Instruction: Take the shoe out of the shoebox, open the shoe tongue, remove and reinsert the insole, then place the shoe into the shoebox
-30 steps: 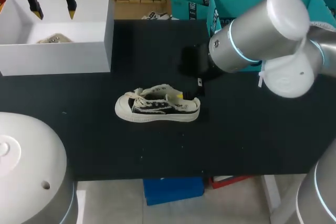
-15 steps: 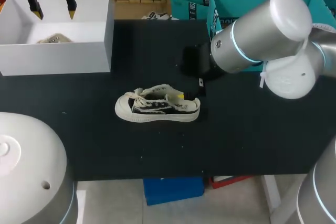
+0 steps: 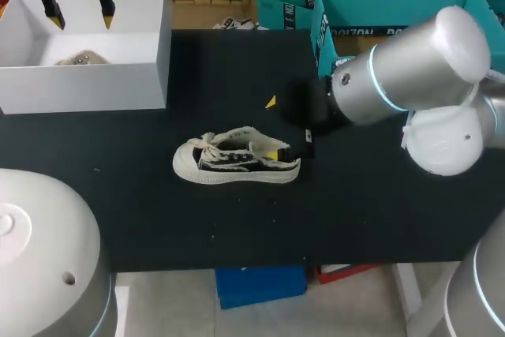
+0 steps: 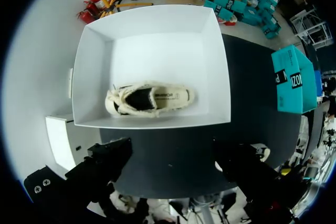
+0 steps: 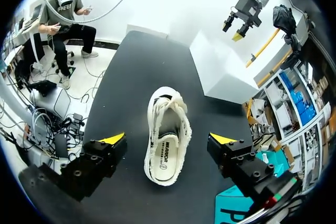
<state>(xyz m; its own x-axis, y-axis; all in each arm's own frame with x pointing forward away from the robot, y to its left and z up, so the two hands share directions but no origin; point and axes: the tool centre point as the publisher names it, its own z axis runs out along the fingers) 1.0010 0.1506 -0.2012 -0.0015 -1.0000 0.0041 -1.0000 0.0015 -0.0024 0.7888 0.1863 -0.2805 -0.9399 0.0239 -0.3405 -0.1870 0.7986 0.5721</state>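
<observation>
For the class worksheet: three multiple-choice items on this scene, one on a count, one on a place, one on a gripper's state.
1. How many shoes show, counting inside the shoebox? A one; B three; C two.
2. Where does the shoe nearest the right gripper lie? A in the box; B on the black table; C held aloft.
3. The right gripper is: A open; B shut on the shoe; C shut on a lace.
Key: 1 C, a second shoe lies in the shoebox. 2 B, it rests on the table. 3 A, its fingers stand apart, clear of the shoe.
</observation>
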